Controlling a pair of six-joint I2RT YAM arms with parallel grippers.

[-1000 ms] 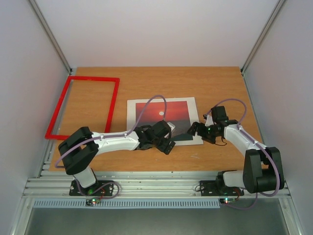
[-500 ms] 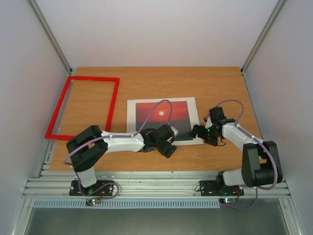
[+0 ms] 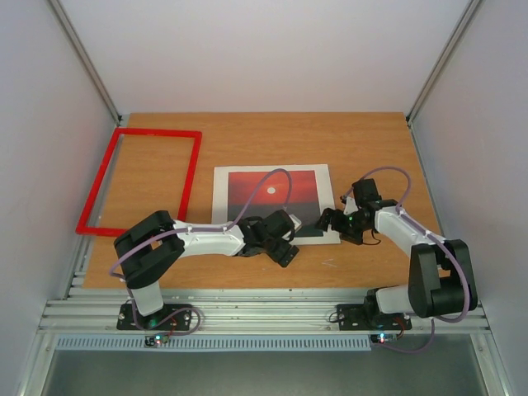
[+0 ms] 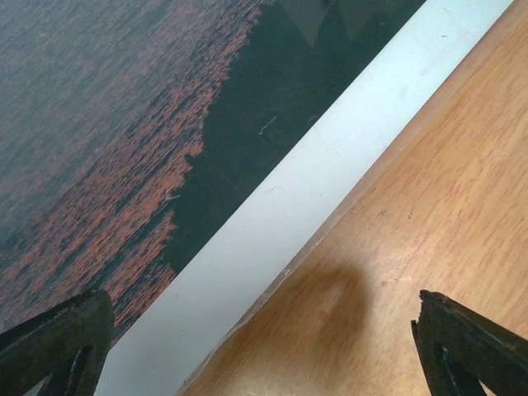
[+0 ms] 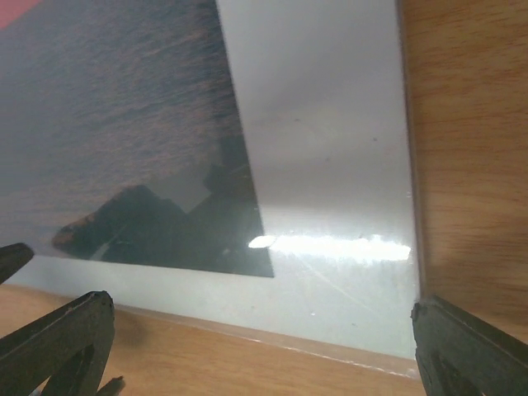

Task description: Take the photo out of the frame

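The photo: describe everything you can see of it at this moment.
The photo is a glossy rectangular print: red sky, small white sun, dark sea and shore, white margin. It lies flat, face up, on the table, out of the frame. The left gripper at its near edge and right gripper at its near right corner are open; contact unclear.
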